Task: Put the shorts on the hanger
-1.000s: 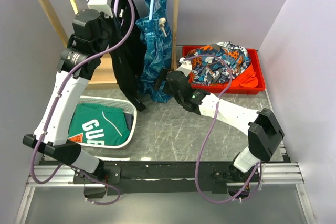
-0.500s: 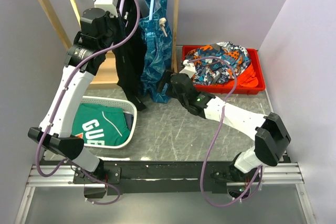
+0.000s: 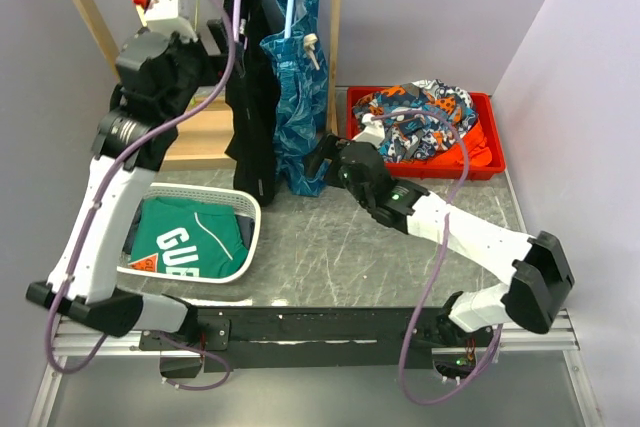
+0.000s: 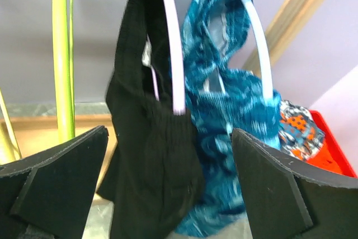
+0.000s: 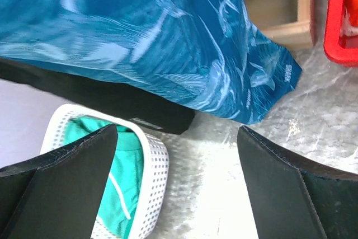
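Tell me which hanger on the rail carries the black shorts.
The lavender hanger; the lime-green hanger beside it is bare, and the pale-blue hanger holds the teal garment.

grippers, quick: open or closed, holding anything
Left gripper: open, holding nothing; the black shorts hang ahead on the lavender hanger.
Right gripper: open, holding nothing.

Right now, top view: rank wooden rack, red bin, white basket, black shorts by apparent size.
1. wooden rack: largest.
2. red bin and white basket: look alike, not ranked.
3. black shorts: a narrow strip, smallest, though hung higher, so scale is unsure.
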You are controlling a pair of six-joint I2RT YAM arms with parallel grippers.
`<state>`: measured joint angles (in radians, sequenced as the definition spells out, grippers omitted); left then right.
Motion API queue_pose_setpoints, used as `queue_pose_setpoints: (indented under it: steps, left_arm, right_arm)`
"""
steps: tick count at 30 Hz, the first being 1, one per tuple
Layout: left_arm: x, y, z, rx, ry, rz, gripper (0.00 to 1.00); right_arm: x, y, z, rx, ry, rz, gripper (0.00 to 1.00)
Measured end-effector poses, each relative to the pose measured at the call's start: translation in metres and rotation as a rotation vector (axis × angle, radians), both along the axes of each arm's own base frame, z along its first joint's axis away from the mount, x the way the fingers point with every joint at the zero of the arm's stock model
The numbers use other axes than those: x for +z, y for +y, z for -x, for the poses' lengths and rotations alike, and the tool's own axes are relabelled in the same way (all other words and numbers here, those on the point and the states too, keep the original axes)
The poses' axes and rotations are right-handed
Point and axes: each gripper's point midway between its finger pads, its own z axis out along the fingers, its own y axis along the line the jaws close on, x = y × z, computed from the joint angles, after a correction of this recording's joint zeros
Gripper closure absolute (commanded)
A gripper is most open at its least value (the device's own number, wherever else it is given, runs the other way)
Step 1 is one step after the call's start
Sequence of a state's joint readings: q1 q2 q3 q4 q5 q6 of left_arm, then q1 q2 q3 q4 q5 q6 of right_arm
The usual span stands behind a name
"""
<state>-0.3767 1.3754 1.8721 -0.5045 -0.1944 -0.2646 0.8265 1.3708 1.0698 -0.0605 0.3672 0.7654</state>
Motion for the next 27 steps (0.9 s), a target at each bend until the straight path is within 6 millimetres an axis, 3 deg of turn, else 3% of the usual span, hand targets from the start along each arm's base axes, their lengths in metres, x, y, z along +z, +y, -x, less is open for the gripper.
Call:
queue_pose_setpoints:
  steps: [4,11,17,23,27]
  left_arm:
    - [-0.018,-0.005,0.026,-0.027,0.035,0.033,0.04]
    - [-0.082,-0.055,0.089,-0.170,0.147,0.020,0.03]
    - [-0.155,-0.101,0.143,-0.287,0.270,-0.010,0.04]
    - [-0.260,-0.156,0.180,-0.379,0.453,-0.100,0.04]
    - [-0.315,-0.162,0.191,-0.377,0.556,-0.125,0.04]
  right_arm:
    - [0.011,-0.007,0.007,0.002,-0.020,-0.022,0.05]
    - [0.018,-0.028,0.025,-0.002,-0.037,-0.038,0.04]
    - [0.018,-0.054,0.047,-0.015,-0.056,-0.058,0.02]
    - [0.002,-0.078,0.065,-0.045,-0.037,-0.067,0.00]
    - [-0.026,-0.097,0.076,-0.083,-0.006,-0.056,0.00]
